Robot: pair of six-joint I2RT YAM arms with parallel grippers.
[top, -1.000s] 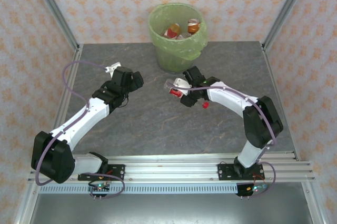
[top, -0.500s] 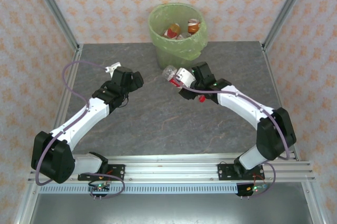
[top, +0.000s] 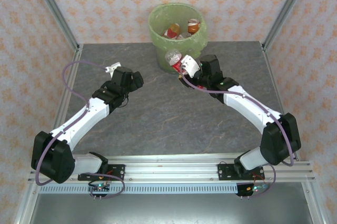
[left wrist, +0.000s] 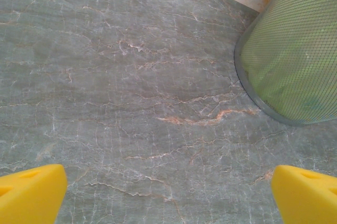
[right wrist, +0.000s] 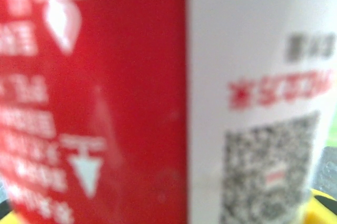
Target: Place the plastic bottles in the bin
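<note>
Top external: right arm (top: 247, 107) outstretched toward bin (top: 154, 30); bottle (top: 172, 57) in pincer (top: 185, 68)

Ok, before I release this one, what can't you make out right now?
- Right wrist view: the red-labelled bottle is too close, its print blurred, hiding everything behind.
- Top view: the bin wall hides how many bottles lie at its bottom.
- Top view: bottle and wrist cover the fingers of the right end effector.
- Left wrist view: the frame edge cuts off the bin's top.

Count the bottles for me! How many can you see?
3. In the bin: a red-labelled bottle and an orange-topped bottle. The right gripper holds a third bottle at the bin's near side. More may hide deeper inside.
</note>
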